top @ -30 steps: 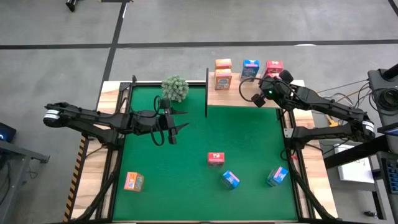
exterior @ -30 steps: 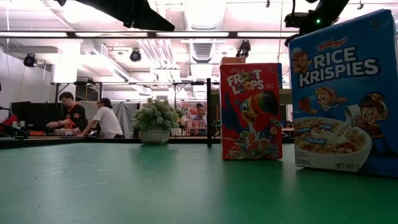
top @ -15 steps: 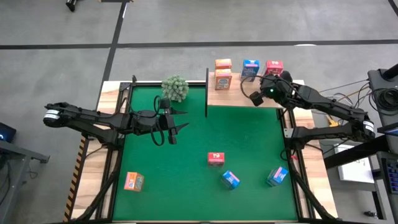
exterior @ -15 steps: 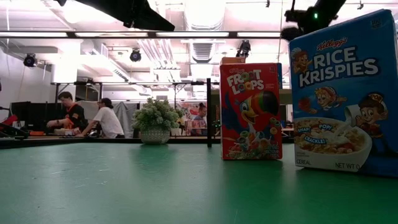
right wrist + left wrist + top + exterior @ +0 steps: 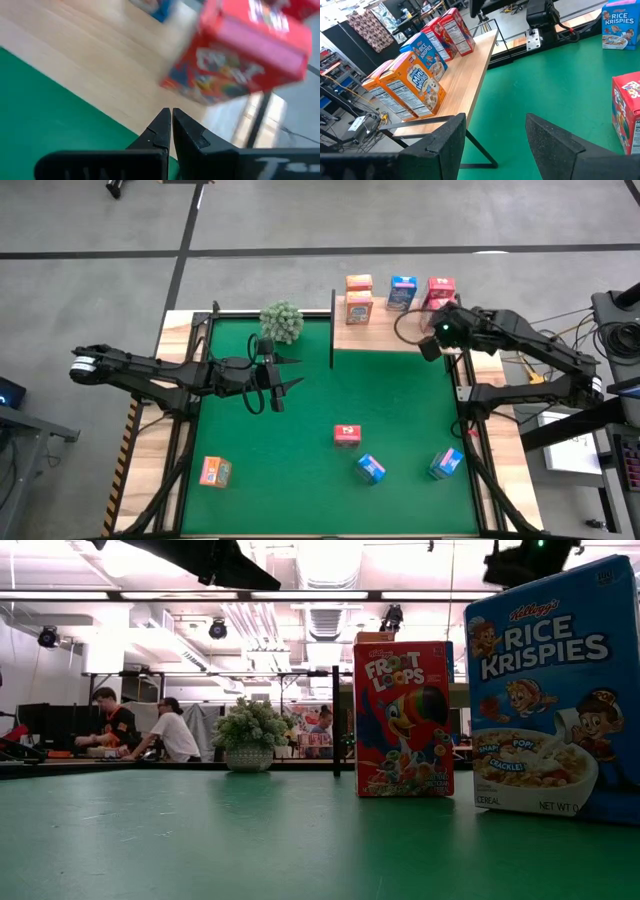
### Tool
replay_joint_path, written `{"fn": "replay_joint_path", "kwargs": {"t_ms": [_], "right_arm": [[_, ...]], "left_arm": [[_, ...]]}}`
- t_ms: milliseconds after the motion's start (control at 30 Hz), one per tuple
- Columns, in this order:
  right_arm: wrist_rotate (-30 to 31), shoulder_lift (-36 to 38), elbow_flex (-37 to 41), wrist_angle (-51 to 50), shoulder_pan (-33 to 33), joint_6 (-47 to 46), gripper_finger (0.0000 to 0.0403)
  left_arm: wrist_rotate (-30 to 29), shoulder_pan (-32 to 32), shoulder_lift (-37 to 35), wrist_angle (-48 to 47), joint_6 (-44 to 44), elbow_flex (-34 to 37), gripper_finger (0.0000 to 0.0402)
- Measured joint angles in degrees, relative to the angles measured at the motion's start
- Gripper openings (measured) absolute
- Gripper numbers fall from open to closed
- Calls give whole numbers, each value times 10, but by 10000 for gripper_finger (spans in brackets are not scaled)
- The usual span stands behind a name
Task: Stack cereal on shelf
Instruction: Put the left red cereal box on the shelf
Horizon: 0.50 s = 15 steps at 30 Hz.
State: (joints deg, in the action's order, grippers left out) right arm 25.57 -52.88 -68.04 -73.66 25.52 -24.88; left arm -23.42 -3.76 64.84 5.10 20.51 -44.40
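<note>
A: Where do we find the cereal? On the shelf (image 5: 385, 335) we count five boxes: two orange boxes (image 5: 359, 297), a blue box (image 5: 402, 291) and two red boxes (image 5: 440, 288).

B: And four more lie loose on the green mat (image 5: 320, 410): a red one (image 5: 346, 436), two blue ones (image 5: 371, 469) toward the mat's near edge, and an orange one (image 5: 214, 472) at the left corner of the counter (image 5: 150, 470).

A: We see the right gripper (image 5: 170, 116) empty, fingers pressed together, over the shelf's right end, just beside the red boxes there.

B: The left gripper (image 5: 495, 135) hangs over the mat near the round green plant (image 5: 282, 321). We see its fingers spread wide with nothing between them.
</note>
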Motion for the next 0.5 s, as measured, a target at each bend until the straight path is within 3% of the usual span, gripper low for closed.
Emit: {"fn": "replay_joint_path", "kwargs": {"t_ms": [300, 500], "right_arm": [[79, -2, 104, 96, 0, -10, 9], [156, -5, 132, 127, 0, -5, 9]], "left_arm": [[0, 0, 0, -1, 0, 0, 190], [0, 0, 0, -1, 0, 0, 190]]}}
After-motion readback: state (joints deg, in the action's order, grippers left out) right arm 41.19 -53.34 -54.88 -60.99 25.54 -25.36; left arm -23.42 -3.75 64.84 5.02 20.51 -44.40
